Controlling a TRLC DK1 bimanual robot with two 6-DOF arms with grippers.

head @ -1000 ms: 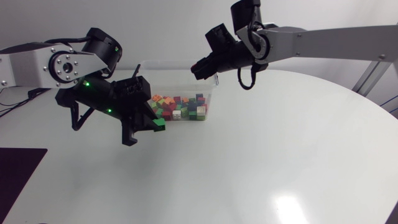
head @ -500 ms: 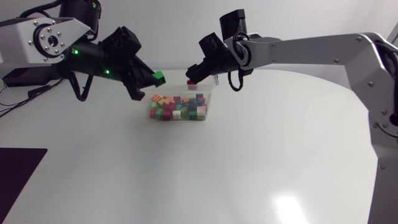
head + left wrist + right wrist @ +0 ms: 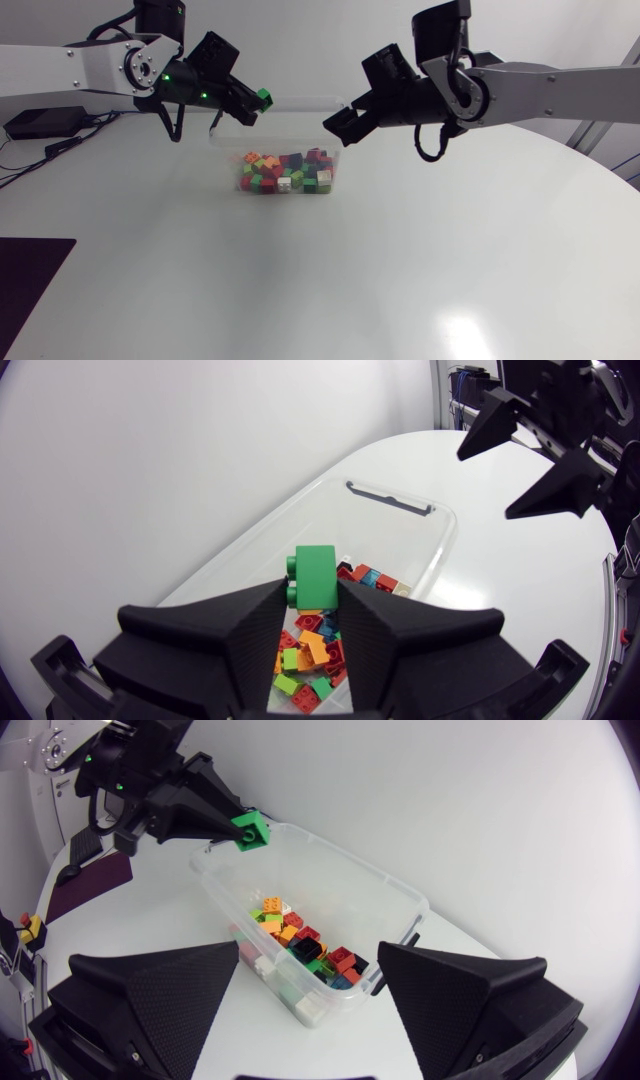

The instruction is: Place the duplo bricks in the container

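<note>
A clear plastic container [image 3: 222, 140] stands at the back of the white table and holds several coloured duplo bricks [image 3: 285, 172]. My left gripper [image 3: 256, 101] hangs over its far left corner, shut on a green brick [image 3: 263, 97]. In the left wrist view the green brick [image 3: 315, 574] sits upright between the fingers, above the container [image 3: 440, 530] and its bricks [image 3: 308, 652]. My right gripper [image 3: 338, 121] is open and empty beside the container's right end. Seen from the right wrist, the container [image 3: 402, 906] lies ahead of the wide-spread right gripper [image 3: 308, 952], with the left gripper [image 3: 232, 828] and green brick [image 3: 250, 830] beyond.
The white table [image 3: 420, 260] stretches wide in front of and right of the container. A dark mat [image 3: 28, 290] lies at the front left edge. The two grippers face each other across the container, a short way apart.
My left arm has risen and carried the green brick from in front of the container to above its far left corner. My right gripper opened, dropped a red brick, and drew back right.
</note>
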